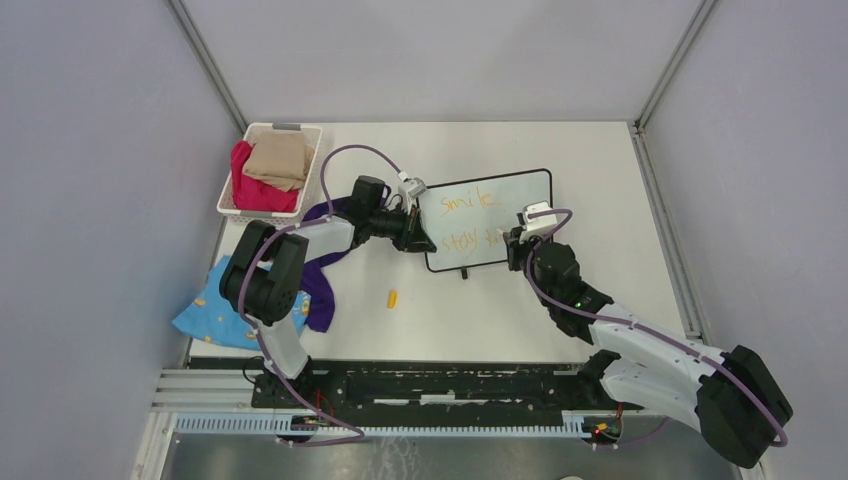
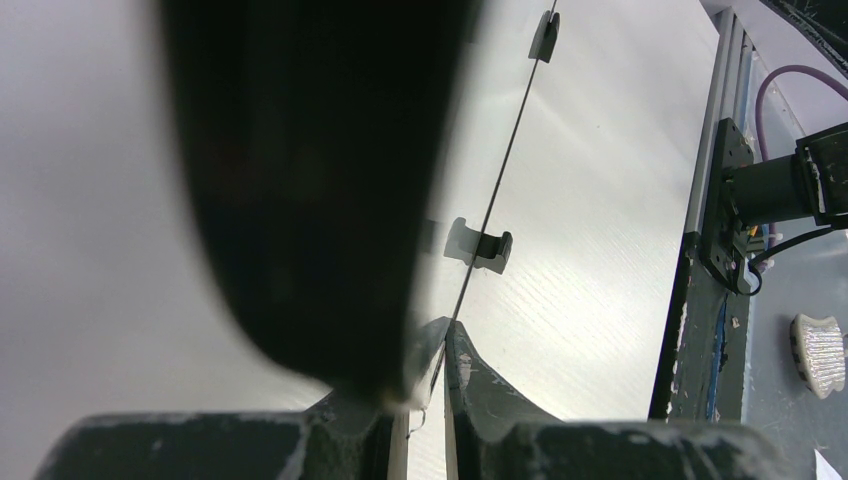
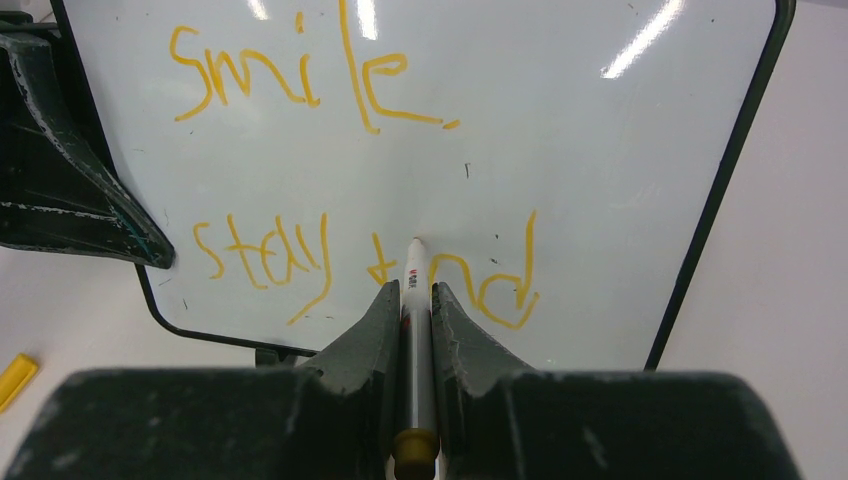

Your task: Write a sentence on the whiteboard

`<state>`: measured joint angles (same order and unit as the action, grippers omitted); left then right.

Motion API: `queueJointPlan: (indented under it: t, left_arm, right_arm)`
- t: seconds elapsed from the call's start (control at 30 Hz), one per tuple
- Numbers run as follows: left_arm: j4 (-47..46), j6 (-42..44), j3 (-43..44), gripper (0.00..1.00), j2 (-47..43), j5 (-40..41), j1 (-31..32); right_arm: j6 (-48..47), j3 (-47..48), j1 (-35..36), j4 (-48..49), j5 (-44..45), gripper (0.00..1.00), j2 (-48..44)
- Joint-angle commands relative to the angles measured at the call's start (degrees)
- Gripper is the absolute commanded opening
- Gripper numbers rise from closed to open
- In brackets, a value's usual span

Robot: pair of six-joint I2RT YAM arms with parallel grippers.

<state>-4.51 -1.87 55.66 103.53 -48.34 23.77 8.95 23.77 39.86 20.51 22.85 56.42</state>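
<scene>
The whiteboard [image 1: 520, 195] lies mid-table, white with a thin black frame. It bears the sentence [image 3: 300, 85] in orange: "smile" above "stay kind", also seen in the top view [image 1: 470, 200]. My left gripper [image 1: 418, 240] is shut on the board's left edge; in the left wrist view the gripper [image 2: 443, 335] pinches the thin frame [image 2: 500, 170]. My right gripper [image 3: 415, 292] is shut on a white marker [image 3: 415, 300], tip on the board in the word "kind". In the top view it [image 1: 517, 245] sits over the board's right part.
A white basket [image 1: 232, 200] with red and tan cloths stands at the back left. A purple cloth [image 1: 320, 285] and a blue patterned cloth [image 1: 205, 315] lie left. A yellow marker cap [image 1: 392, 298] lies in front of the board, also in the right wrist view [image 3: 15, 378].
</scene>
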Motion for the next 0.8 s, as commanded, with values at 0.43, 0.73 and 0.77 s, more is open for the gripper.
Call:
queueJointPlan:
  t: [0.43, 0.73, 0.77]
  left_arm:
    - [9.57, 4.97, -1.96, 0.02, 4.4, 9.46, 2.69]
    - [9.7, 4.95, -1.96, 0.02, 4.36, 9.54, 2.69]
    - [9.7, 4.97, -1.96, 0.02, 4.4, 9.55, 2.71]
  right_arm:
    - [0.93, -0.81, -0.13, 0.88, 0.27, 0.0, -0.41]
    - [1.25, 0.45, -0.14, -0.69, -0.02, 0.0, -4.33]
    - [1.26, 0.73, -0.2, -1.03, 0.05, 0.0, -5.18]
